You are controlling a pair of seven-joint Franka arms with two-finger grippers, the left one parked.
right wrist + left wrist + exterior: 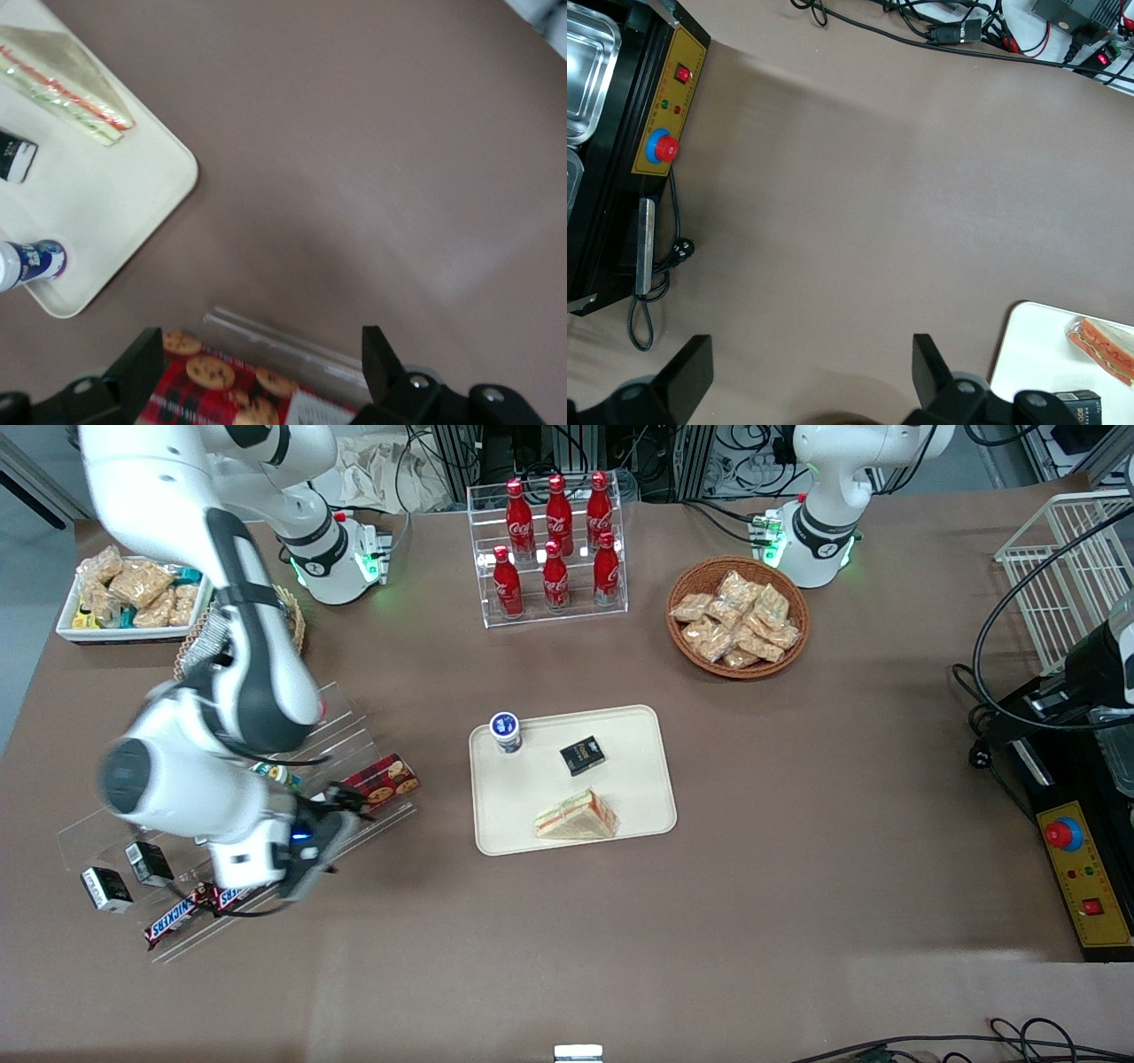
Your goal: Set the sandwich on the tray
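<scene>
The triangular wedge sandwich in clear wrap [576, 816], pale bread with pink-orange and green filling stripes, lies flat on the large cream-beige rectangular plastic tray [532, 802], near the middle of the tray edge nearest the front camera. It sits fully inside the low rim, so the placement appears complete.

The right arm's gripper [257, 354] hangs well apart from the tray, toward the working arm's end of the table, above the clear acrylic stepped display rack [372, 819]. Its fingers [142, 359] stand spread with nothing between them, which fits a release made and an arm clear of the load.

Count on the tray: one sandwich, one small black box [582, 755] and one white cup with a blue lid [506, 731], the cup upright at the corner farthest from the camera. All three lie apart from each other.

The rack holds one red packet of cookies [383, 778]. Six red cola bottles [556, 540] stand in a clear holder.
</scene>
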